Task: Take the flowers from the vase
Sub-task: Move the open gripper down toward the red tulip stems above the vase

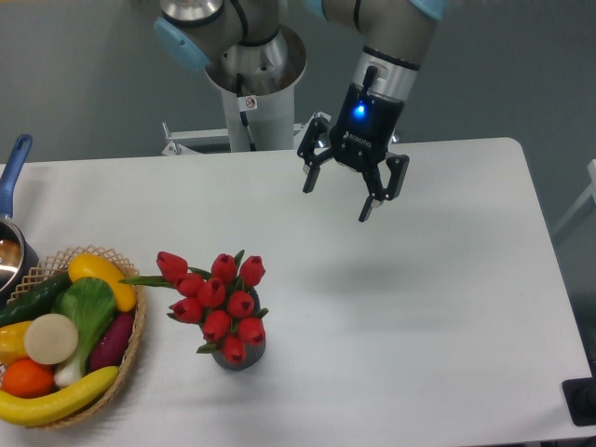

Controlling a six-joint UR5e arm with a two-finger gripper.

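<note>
The flowers (216, 300), a bunch of red tulip buds with green leaves, stand in the vase (239, 358), a small dark grey cup mostly hidden under the blooms, on the white table (419, 307) at the front left. My gripper (337, 203) hangs open and empty above the back middle of the table, well up and to the right of the flowers, fingers pointing down.
A wicker basket (130, 349) with toy fruit and vegetables sits at the left edge, close beside the flowers. A pot with a blue handle (16, 163) is at the far left. The robot base column (251, 102) stands behind the table.
</note>
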